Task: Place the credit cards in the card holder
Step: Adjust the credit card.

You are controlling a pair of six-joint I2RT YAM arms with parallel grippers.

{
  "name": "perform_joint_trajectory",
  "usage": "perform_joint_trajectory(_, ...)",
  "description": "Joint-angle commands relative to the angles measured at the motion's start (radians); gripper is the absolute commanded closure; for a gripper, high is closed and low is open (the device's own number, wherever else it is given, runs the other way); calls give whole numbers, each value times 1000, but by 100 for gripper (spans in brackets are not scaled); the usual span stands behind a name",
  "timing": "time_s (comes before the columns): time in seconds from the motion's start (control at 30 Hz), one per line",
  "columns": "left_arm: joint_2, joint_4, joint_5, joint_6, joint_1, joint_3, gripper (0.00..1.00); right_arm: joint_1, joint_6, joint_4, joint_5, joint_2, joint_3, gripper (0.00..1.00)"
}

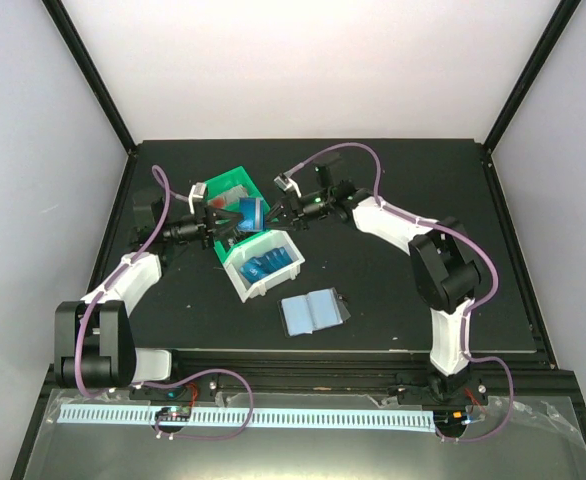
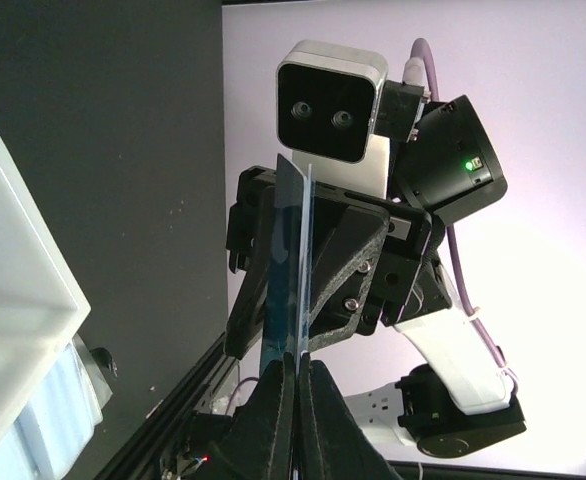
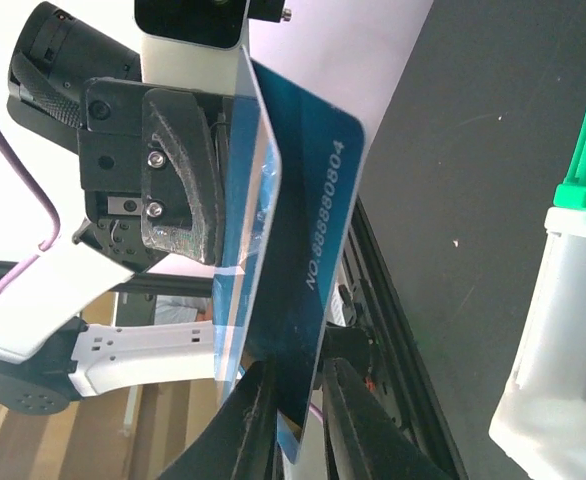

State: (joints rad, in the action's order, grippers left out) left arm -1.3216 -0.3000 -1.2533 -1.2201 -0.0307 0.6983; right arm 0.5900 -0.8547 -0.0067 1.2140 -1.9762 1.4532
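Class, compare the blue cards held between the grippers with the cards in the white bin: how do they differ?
The held cards are two; the binned cards are several. The held cards are raised, pinched by the left gripper; the binned cards lie in the white bin. All are blue.

Black table (image 1: 403, 190) under me, white walls (image 1: 303, 70) on three sides, black posts (image 1: 88, 70) at the corners. Green bin (image 1: 216, 184) sits mid-table, twd the far side. White bin (image 1: 245, 285) is just beside it, nearer me. Both are skewed vs the table edge. Pale perforated strip (image 1: 323, 418) runs along the near edge.
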Motion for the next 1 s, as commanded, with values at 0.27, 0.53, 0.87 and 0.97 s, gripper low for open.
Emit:
perform_joint_trajectory(0.27,35,15,-33,54,19,9,99,13,-524,706,4,8,-131,95)
perform_joint_trajectory(0.53,35,173,-31,190,18,20,97,-5,-464,597,-30,37,-134,99)
perform_joint_trajectory(0.87,35,190,-44,211,14,4,94,-37,-465,536,-55,66,-137,99)
perform_joint_trajectory(0.97,35,202,-41,220,10,4,97,-42,-466,526,-55,69,-137,99)
